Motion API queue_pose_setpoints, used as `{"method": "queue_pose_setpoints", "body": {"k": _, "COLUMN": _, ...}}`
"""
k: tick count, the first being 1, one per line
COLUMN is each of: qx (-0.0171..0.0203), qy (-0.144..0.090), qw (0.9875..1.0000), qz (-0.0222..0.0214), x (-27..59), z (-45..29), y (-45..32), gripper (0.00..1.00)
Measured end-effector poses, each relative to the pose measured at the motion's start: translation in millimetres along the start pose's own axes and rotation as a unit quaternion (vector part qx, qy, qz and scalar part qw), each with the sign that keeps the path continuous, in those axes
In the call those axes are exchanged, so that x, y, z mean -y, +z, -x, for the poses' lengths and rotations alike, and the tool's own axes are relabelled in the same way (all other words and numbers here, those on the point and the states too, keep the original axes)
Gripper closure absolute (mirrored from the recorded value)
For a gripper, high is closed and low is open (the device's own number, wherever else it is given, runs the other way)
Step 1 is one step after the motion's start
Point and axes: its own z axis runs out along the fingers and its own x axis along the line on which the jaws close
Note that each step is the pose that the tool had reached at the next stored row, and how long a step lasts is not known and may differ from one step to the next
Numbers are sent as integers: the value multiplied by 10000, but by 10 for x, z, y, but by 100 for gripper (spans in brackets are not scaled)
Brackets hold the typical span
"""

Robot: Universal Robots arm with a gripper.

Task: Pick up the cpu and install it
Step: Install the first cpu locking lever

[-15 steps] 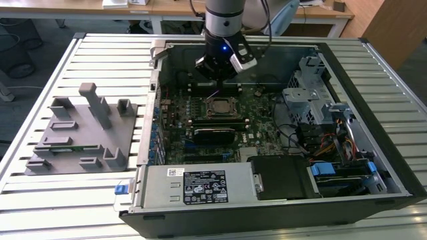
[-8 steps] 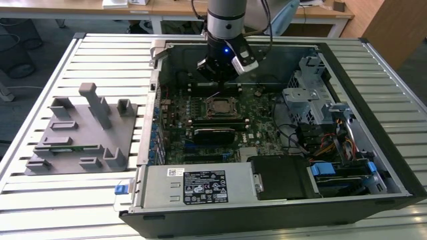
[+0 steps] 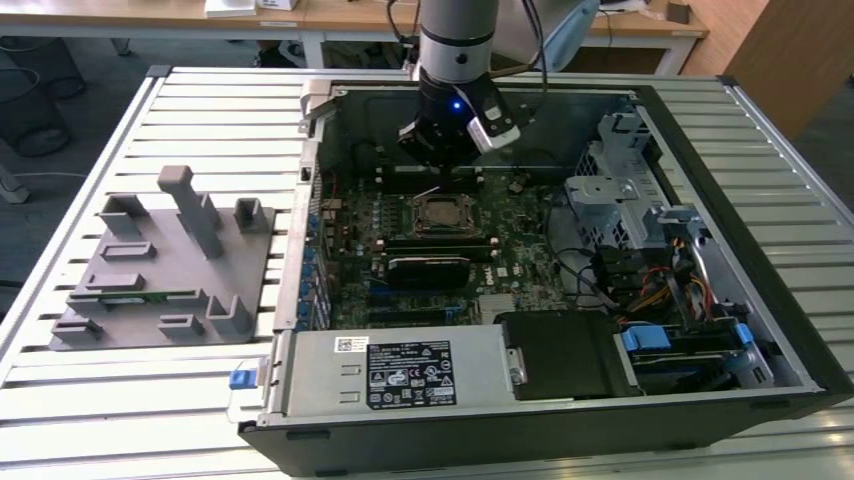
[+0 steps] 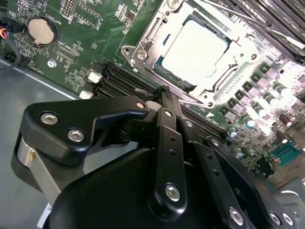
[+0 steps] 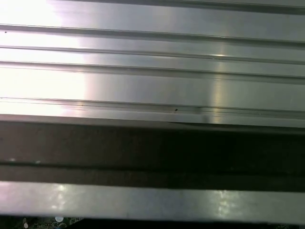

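Note:
The cpu [image 3: 438, 212] lies flat in the motherboard socket, its silver top shining inside the metal socket frame [image 4: 143, 40]; the second wrist view shows the cpu [image 4: 193, 47] lit brightly. My gripper [image 3: 443, 160] hangs inside the open computer case, above and just behind the socket. In the second wrist view the black fingers [image 4: 167, 102] come together at the tip of my gripper [image 4: 164, 90], shut with nothing between them. A thin socket lever [image 3: 427, 191] stands up between gripper and cpu.
The case walls [image 3: 307, 180] ring the motherboard. A power supply [image 3: 400, 372] sits at the front and a drive cage [image 3: 627, 200] with cables at the exterior view's right. A grey fixture [image 3: 160, 265] rests on the slatted table [image 5: 152, 86], on the exterior view's left.

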Motion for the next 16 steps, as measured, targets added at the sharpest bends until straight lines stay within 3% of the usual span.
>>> {"method": "queue_pose_setpoints", "body": {"k": 16, "qx": -4, "qy": -8, "qw": 10000, "qz": 1, "x": -6, "z": 97, "y": 92, "gripper": 89}}
